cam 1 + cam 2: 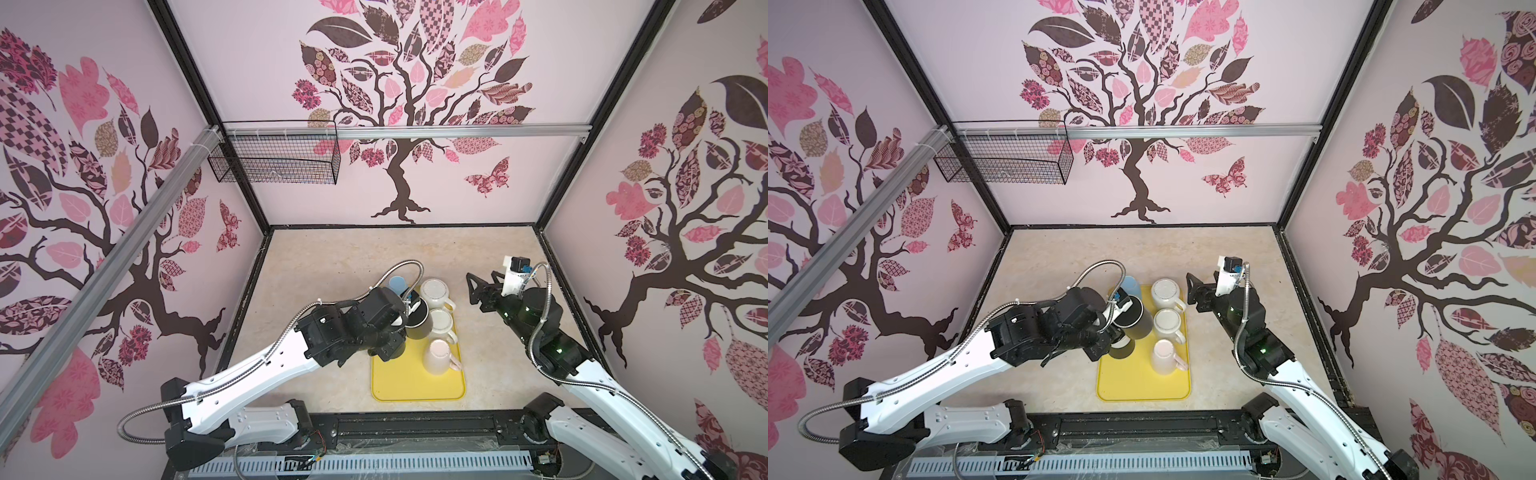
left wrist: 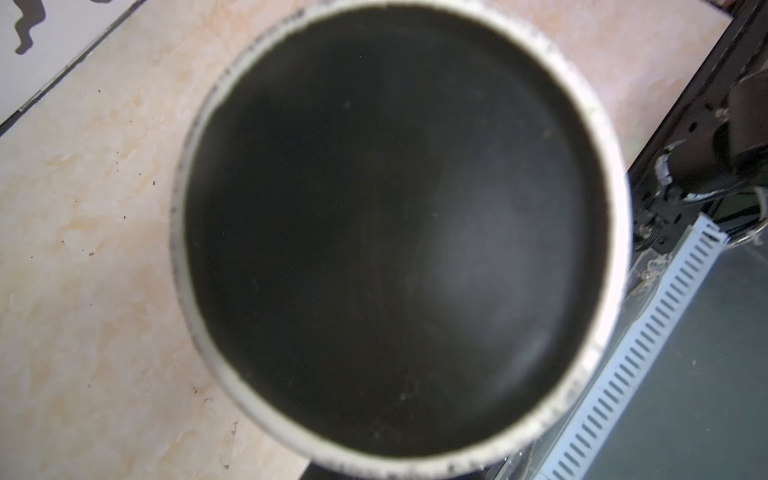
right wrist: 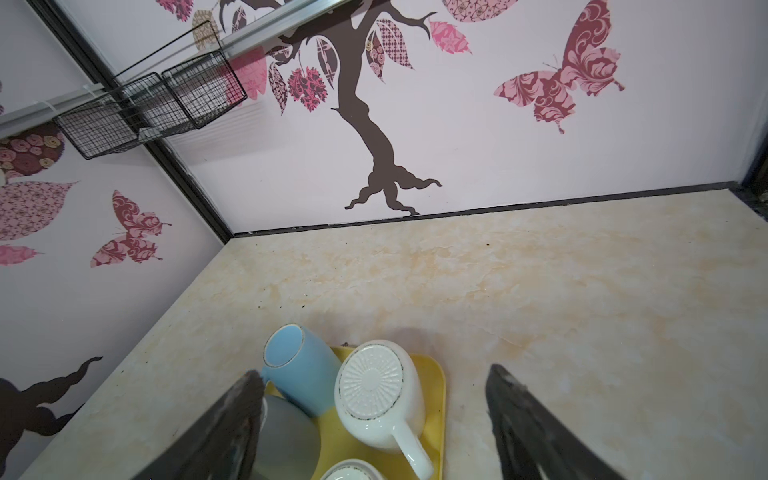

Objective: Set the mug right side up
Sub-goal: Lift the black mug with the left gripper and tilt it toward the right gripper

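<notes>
Now, your main risk is crowding: the dark ceramic mug is standing on end over the left half of the yellow plastic tray, just beside the light blue mug and the upturned white mug with a ribbed base. Swing it round carelessly and you could clip either neighbour; a thin hold could also let it slip mid-turn. Your left gripper is clenched, its jaws hidden in every view, but the mug's dark, pale-ringed end fills the left wrist view, so I judge it grasped. Your right gripper hangs spread wide beside the tray, holding and touching nothing.
</notes>
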Controlling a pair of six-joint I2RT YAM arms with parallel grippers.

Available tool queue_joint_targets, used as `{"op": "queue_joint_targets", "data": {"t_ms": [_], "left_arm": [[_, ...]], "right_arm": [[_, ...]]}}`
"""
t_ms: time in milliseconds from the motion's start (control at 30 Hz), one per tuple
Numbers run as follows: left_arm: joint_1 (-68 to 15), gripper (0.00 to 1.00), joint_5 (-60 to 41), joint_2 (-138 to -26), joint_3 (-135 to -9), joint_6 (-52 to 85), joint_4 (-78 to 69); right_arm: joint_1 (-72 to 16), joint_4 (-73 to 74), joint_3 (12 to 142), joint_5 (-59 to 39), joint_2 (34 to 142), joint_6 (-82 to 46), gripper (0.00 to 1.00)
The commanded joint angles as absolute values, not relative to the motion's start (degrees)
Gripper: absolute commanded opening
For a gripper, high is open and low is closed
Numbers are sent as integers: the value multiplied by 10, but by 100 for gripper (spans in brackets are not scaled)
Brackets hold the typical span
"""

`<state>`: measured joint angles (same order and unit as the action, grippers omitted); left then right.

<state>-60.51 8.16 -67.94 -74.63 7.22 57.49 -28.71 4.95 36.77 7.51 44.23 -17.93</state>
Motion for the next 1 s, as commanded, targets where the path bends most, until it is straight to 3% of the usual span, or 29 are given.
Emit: {"op": "queue_joint_targets", "data": {"t_ms": [0, 167, 300, 533, 733, 967], "left_arm": [[-599, 0, 69, -649, -798, 108, 484], [-516, 0, -23, -596, -772, 166, 413], [-465, 0, -59, -552, -738, 198, 352], [-399, 0, -206, -538, -666, 314, 168], [-388, 0, -255, -560, -627, 374, 45], [-367, 0, -316, -614, -602, 440, -88]], "right_arm": [[-289, 4, 400, -4, 417, -218, 84], [-289, -10, 420, -132, 381, -304, 79], [-288, 3, 418, -172, 339, -361, 76], [-289, 200, 367, -312, 371, -515, 74], [-289, 278, 358, -332, 413, -558, 71], [-288, 356, 364, -352, 479, -599, 60]]}}
